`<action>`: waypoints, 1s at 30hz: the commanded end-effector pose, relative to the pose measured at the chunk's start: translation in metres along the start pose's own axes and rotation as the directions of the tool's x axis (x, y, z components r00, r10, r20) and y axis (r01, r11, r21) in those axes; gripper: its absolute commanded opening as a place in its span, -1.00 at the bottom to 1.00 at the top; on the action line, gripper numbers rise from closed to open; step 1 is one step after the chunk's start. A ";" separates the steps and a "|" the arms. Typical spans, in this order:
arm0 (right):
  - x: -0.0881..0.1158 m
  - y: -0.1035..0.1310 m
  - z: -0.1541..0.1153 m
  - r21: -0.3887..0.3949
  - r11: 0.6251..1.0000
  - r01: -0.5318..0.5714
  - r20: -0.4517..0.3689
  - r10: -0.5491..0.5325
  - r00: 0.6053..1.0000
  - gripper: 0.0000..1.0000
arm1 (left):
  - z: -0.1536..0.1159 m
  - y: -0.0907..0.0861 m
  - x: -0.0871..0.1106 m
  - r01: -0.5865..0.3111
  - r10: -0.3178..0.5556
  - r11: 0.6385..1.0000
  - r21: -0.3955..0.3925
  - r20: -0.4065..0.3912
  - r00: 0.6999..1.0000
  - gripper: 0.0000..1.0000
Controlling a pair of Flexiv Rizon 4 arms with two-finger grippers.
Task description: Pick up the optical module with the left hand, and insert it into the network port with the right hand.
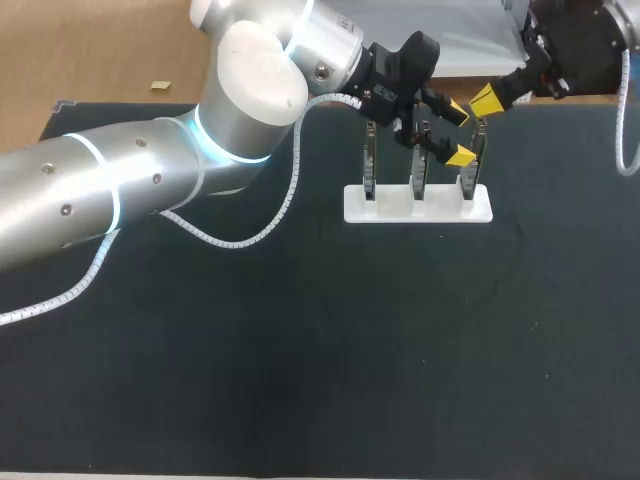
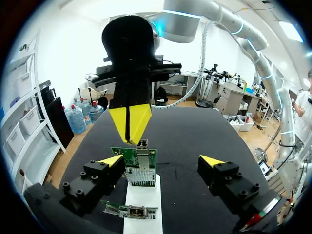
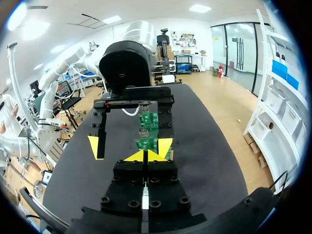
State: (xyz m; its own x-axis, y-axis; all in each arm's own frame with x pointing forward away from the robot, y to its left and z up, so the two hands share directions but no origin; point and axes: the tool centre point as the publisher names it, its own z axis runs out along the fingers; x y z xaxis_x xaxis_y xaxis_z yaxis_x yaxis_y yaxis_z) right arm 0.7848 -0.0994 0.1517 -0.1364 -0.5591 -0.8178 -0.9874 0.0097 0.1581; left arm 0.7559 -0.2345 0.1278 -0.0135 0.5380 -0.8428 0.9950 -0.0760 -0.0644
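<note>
A white stand [image 1: 400, 208] holds three upright green circuit boards. In the head view my left gripper [image 1: 458, 133] is open, one yellow tip on each side of the stand's line, just short of the right-most board [image 1: 474, 160]. In the left wrist view that board [image 2: 140, 168] stands just ahead of my left gripper [image 2: 161, 163], close to one finger. A small metal module or port [image 2: 142, 144] sits on its top edge. My right gripper [image 2: 129, 126] comes down from above, shut, its tips right beside that metal part. I cannot tell whether anything is pinched.
The other boards [image 1: 370, 160] [image 1: 420, 165] stand left of the grippers on the same stand [image 2: 144, 202]. In the right wrist view the boards [image 3: 147, 131] line up ahead of my shut right gripper [image 3: 146, 156]. Black mat [image 1: 320, 350] covers the table.
</note>
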 end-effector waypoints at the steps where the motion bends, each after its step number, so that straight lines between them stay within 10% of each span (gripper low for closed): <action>1: 0.000 -0.002 -0.002 -0.003 1.000 0.000 0.003 0.000 1.000 -1.00 | 0.000 0.001 -0.001 0.002 -0.002 1.000 0.002 -0.005 1.000 1.00; 30: 0.010 -0.002 -0.001 -0.007 1.000 -0.023 -0.003 0.023 1.000 -1.00 | 0.000 0.001 -0.001 0.002 -0.002 1.000 0.002 -0.005 1.000 1.00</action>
State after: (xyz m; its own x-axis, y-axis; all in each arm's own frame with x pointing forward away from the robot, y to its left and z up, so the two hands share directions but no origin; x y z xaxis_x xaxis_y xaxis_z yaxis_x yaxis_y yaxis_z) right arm 0.7851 -0.1063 0.1448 -0.1577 -0.5612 -0.8125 -0.9838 0.0180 0.1784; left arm 0.7558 -0.2345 0.1278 -0.0134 0.5380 -0.8429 0.9950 -0.0761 -0.0644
